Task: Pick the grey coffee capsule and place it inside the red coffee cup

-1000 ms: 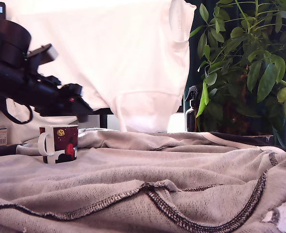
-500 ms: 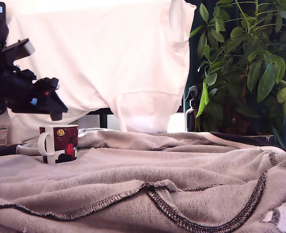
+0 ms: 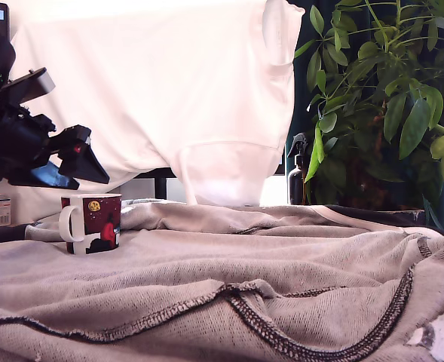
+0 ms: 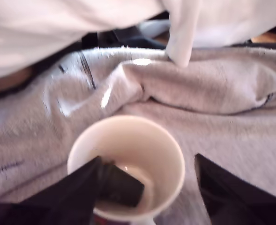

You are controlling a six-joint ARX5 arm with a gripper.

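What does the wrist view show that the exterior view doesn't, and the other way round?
Only the wrist view looks down into the red coffee cup: its white interior, with the grey coffee capsule lying inside.

Only the exterior view shows the cup's outside, dark red with a yellow circle and a white handle, plus the plant, the spray bottle and the gripper hanging above the cup.

Both show the cup, the grey cloth beneath it, the white fabric behind and the open gripper.

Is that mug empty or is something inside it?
Not empty. In the wrist view, a grey capsule lies tipped inside the mug's white bowl. The exterior view hides the inside.
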